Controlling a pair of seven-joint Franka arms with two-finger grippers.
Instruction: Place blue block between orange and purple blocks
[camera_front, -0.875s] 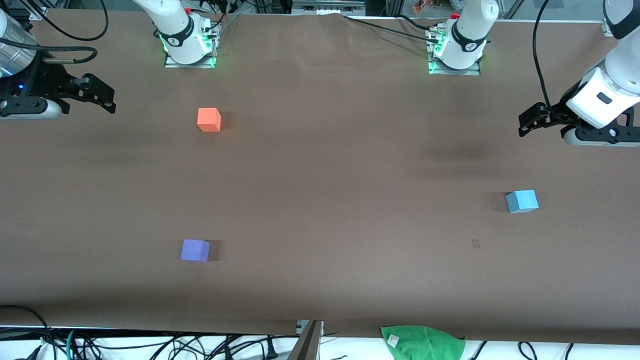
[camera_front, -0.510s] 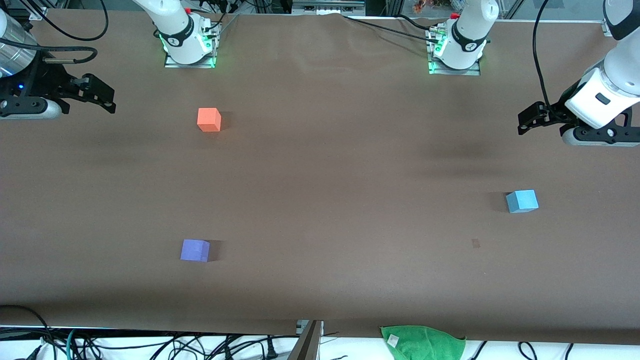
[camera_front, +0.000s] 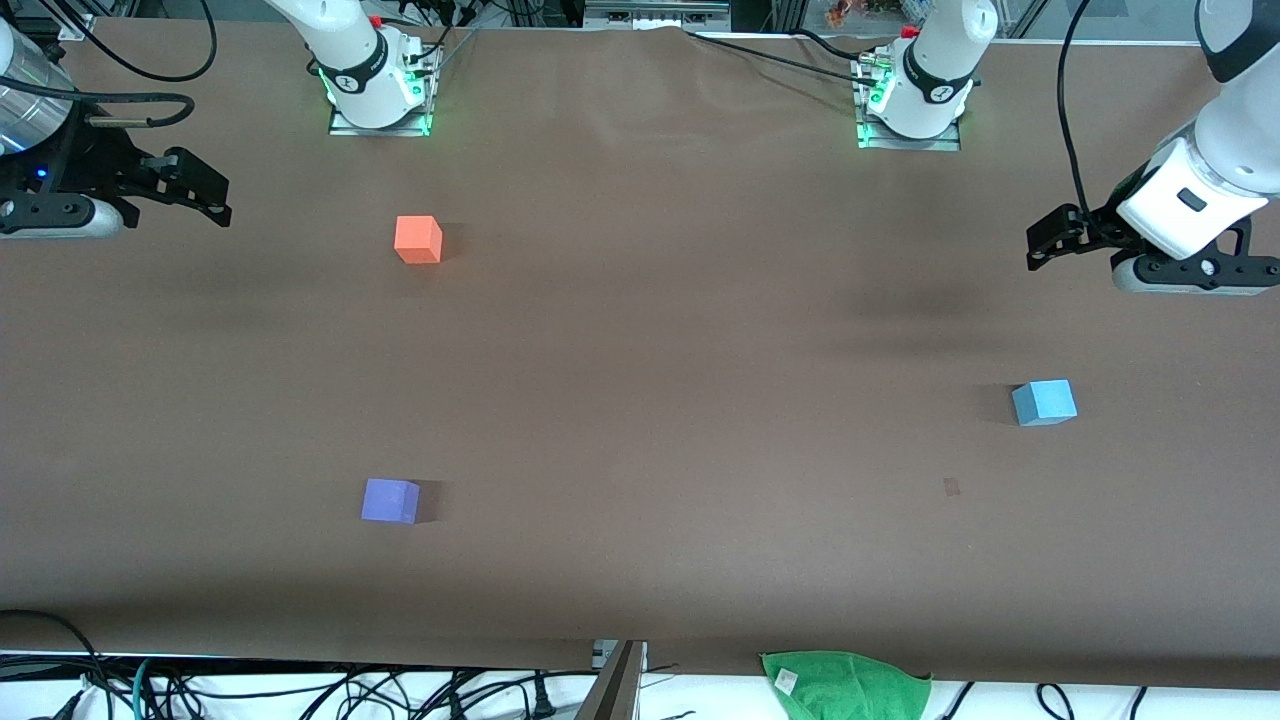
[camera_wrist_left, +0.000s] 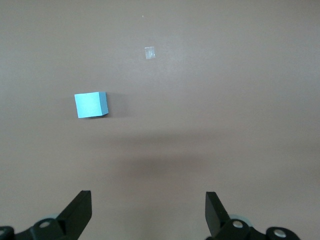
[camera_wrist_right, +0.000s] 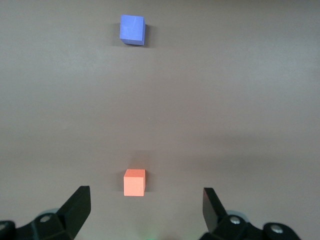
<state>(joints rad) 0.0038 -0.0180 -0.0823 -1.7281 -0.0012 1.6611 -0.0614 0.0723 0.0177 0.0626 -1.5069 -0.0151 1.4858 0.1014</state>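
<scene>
Three cubes, two claws, one cloth.

One blue block (camera_front: 1044, 402) lies under the left claw (camera_front: 1040, 243), spread wide; one orange block (camera_front: 418, 239) and one purple block (camera_front: 389, 500) lie out past the right claw (camera_front: 218, 198), also spread. One green cloth (camera_front: 846, 684) hangs at the edge of the one desk (camera_front: 680, 330).

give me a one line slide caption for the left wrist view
Open left gripper hangs over bare table, with the untouched blue block resting ahead of its fingers.
</scene>
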